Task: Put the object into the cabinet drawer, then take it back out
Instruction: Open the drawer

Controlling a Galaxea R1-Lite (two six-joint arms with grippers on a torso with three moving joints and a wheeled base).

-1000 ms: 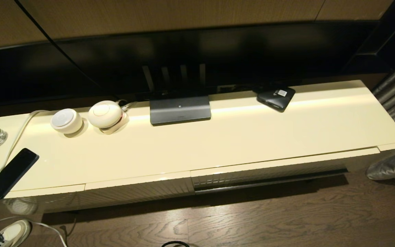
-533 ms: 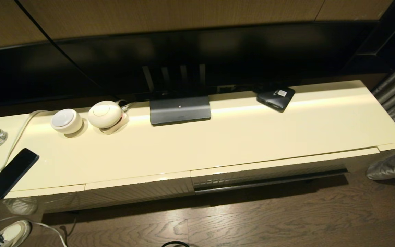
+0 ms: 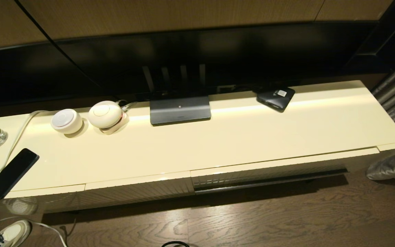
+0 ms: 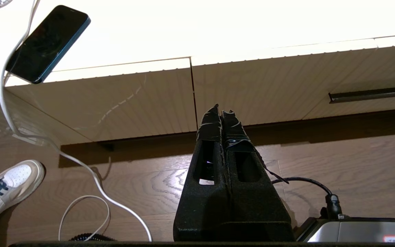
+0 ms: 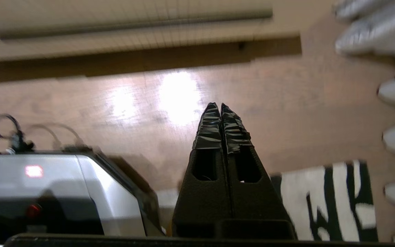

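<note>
Facing me: the cream cabinet (image 3: pixel 252 137), with a phone (image 3: pixel 12 173) at its left end and a small black box (image 3: pixel 275 97) along its back edge, right of middle.
Drawer (image 3: pixel 269 173): right half of the cabinet front, ribbed, dark strip along its lower edge; I read it as pushed in.
Umbrella: I cannot find it in any view, so I cannot say where it lies.
Left gripper (image 4: pixel 221 113): fingers pressed together, holding nothing, hanging low in front of the cabinet over the wooden floor (image 4: pixel 338 164), aimed at the seam between two front panels.
Right gripper (image 5: pixel 217 106): fingers also pressed together and empty, low over the floor in front of the cabinet, near the grey curtain (image 5: pixel 389 68); this view is smeared.
Change: on top of the cabinet I see nothing shifted from a second ago; phone and box lie as they did.
Shoe (image 3: pixel 12 233): a person's, on the floor off the cabinet's left end.
</note>
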